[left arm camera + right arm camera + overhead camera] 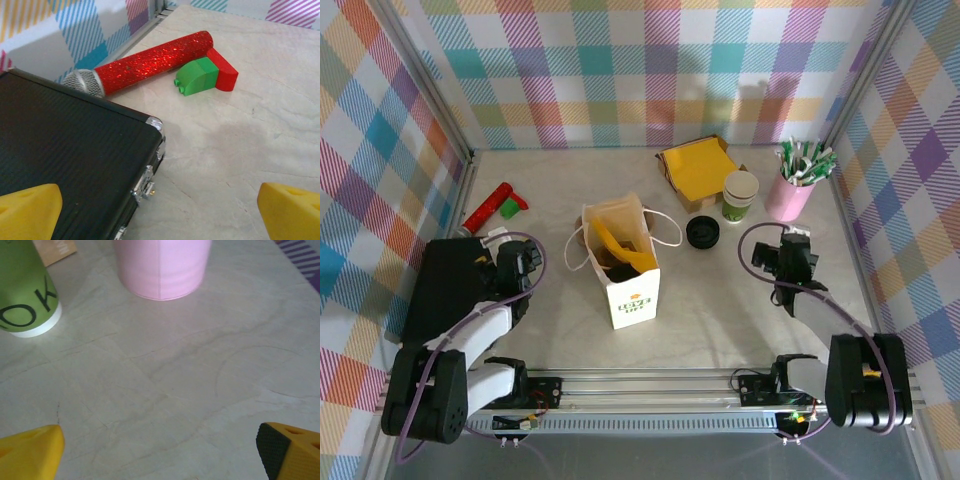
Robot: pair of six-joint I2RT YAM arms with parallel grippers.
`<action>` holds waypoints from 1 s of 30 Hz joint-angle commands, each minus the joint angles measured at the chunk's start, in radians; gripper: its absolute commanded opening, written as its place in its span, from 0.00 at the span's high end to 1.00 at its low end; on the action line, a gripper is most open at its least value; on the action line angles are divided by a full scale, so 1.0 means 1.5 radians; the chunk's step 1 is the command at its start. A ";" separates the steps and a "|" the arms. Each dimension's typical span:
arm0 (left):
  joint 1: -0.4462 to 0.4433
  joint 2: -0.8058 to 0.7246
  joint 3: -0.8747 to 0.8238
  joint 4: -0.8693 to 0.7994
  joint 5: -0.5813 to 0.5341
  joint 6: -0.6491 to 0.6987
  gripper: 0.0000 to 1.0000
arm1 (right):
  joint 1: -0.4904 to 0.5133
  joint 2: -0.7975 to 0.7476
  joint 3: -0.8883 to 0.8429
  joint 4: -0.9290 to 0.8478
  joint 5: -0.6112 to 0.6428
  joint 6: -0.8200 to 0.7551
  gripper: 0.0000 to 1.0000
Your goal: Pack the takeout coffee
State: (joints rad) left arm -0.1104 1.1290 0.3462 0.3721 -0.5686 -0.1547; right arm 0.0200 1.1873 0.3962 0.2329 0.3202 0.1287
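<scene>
The takeout coffee cup (pixel 740 195), white above a green band, stands upright and uncovered right of the table's middle; its green base (pixel 25 290) fills the upper left of the right wrist view. Its black round lid (pixel 702 232) lies flat on the table just front-left of the cup. A white paper bag (pixel 620 262) stands open at the centre. My right gripper (pixel 782 248) (pixel 160 455) hovers open over bare table, in front of and to the right of the cup, holding nothing. Above the edge of a black case, my left gripper (pixel 507 248) (pixel 165 215) stands open.
A pink cup (pixel 792 192) (pixel 160 265) of green-white sticks stands right of the coffee cup. A box of yellow napkins (pixel 698 166) sits to the left of it. On the left lie the black case (pixel 65 165), a red glitter microphone (pixel 150 62) and a green-red brick (pixel 205 75).
</scene>
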 commanded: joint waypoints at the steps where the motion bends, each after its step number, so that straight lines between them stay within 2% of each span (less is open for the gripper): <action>1: 0.011 0.026 -0.035 0.156 0.047 0.020 0.00 | -0.006 0.027 0.005 0.124 -0.074 -0.051 0.01; 9: 0.018 0.129 -0.054 0.341 0.146 0.076 0.00 | -0.005 0.081 -0.025 0.306 -0.142 -0.087 0.01; 13: 0.022 0.200 -0.054 0.418 0.194 0.082 0.00 | -0.006 0.109 0.006 0.281 -0.178 -0.090 0.01; 16: 0.022 0.247 -0.052 0.457 0.195 0.080 0.00 | -0.006 0.118 0.018 0.271 -0.195 -0.093 0.01; 21: 0.022 0.291 -0.037 0.467 0.176 0.074 0.00 | -0.005 0.130 0.030 0.270 -0.211 -0.096 0.01; 24: 0.022 0.290 -0.010 0.409 0.185 0.077 0.00 | -0.006 0.129 0.023 0.277 -0.233 -0.101 0.01; 28: 0.011 0.299 0.026 0.357 0.186 0.095 0.00 | -0.005 0.166 -0.030 0.415 -0.277 -0.107 0.01; 30: 0.010 0.298 0.027 0.354 0.185 0.096 0.00 | -0.005 0.196 -0.007 0.400 -0.287 -0.111 0.01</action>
State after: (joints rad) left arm -0.0914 1.5669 0.3687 0.9340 -0.2981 -0.0322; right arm 0.0177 1.4326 0.3794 0.7441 -0.0452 -0.0162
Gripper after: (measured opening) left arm 0.997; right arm 0.990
